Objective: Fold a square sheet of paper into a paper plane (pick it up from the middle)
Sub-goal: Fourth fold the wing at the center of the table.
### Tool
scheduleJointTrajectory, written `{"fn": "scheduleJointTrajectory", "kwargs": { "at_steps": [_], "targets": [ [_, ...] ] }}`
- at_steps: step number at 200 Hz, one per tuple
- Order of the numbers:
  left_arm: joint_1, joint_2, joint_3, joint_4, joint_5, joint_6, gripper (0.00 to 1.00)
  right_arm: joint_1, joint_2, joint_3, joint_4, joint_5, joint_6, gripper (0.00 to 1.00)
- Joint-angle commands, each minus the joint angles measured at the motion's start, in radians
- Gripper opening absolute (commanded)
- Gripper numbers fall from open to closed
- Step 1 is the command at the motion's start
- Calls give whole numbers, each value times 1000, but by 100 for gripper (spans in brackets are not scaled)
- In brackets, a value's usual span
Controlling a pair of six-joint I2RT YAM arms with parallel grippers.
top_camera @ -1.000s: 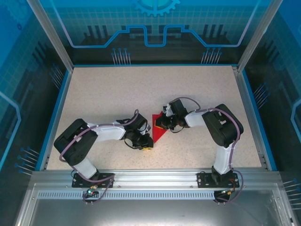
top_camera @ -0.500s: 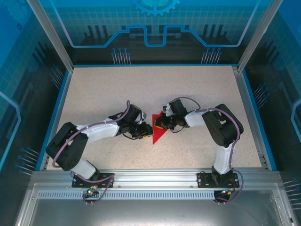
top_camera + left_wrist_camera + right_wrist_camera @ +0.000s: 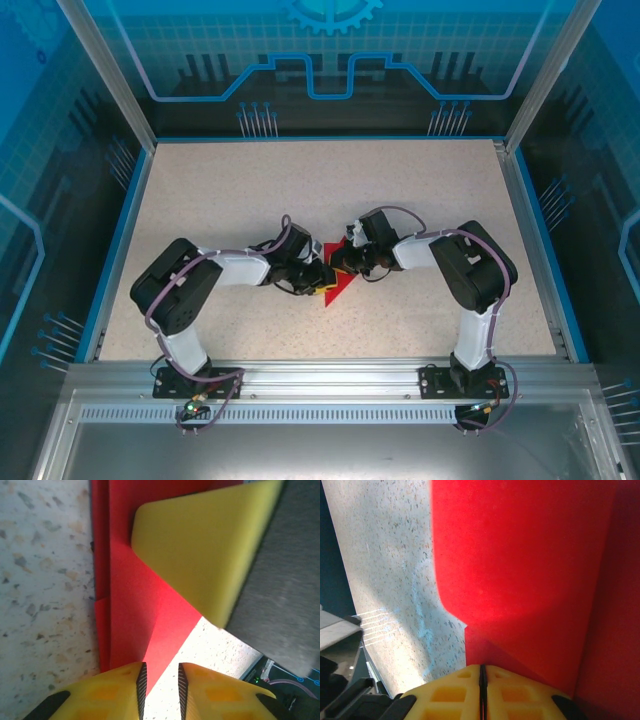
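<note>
Mid-table (image 3: 250,190): you have the paper (image 3: 341,289) lying as a red pointed wedge, tip toward the near side, between the two grippers.

Left gripper (image 3: 322,279): at the paper's left edge, just beside the right gripper (image 3: 338,263). In your left wrist view the yellow fingers (image 3: 105,695) stand slightly apart, with a narrow gap. The paper's slanted edge runs down to the left finger's inner face, and pale table shows in the gap. The fingers are loose, gripping nothing.

Right gripper: at the paper's far end. In your right wrist view its fingers (image 3: 450,695) are clenched tight, one thin seam between them. Red paper runs right up to the tips, with a blurred flap standing closer to the lens. You cannot tell whether the sheet is caught in the seam.

Changes since a second ago:
- Your left gripper has moved from the paper's near tip to farther along its left edge.
- The left elbow has swung in.
- Less red shows beside the left gripper.
- Your right arm has not shifted.
- The paper lies where it was.
</note>
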Motion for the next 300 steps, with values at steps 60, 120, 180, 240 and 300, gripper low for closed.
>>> {"fn": "scheduleJointTrajectory", "kwargs": {
  "at_steps": [60, 120, 180, 240, 300],
  "targets": [
    [-13, 62, -38, -47, -72, 22, 16, 24, 96, -56, -119, 96, -5, 11],
    [-13, 62, -76, -96, -130, 32, 11, 24, 80, -35, -133, 92, -8, 11],
    [-18, 56, -78, -139, -152, 59, 9, 22, 58, -14, -144, 86, -9, 11],
    [-20, -108, -95, -119, -120, 46, 15, 21, 43, 23, -188, 98, -29, 11],
    [-22, -180, -25, -75, -56, 19, 24, 24, 49, 10, -165, 96, -19, 11]
  ]
}}
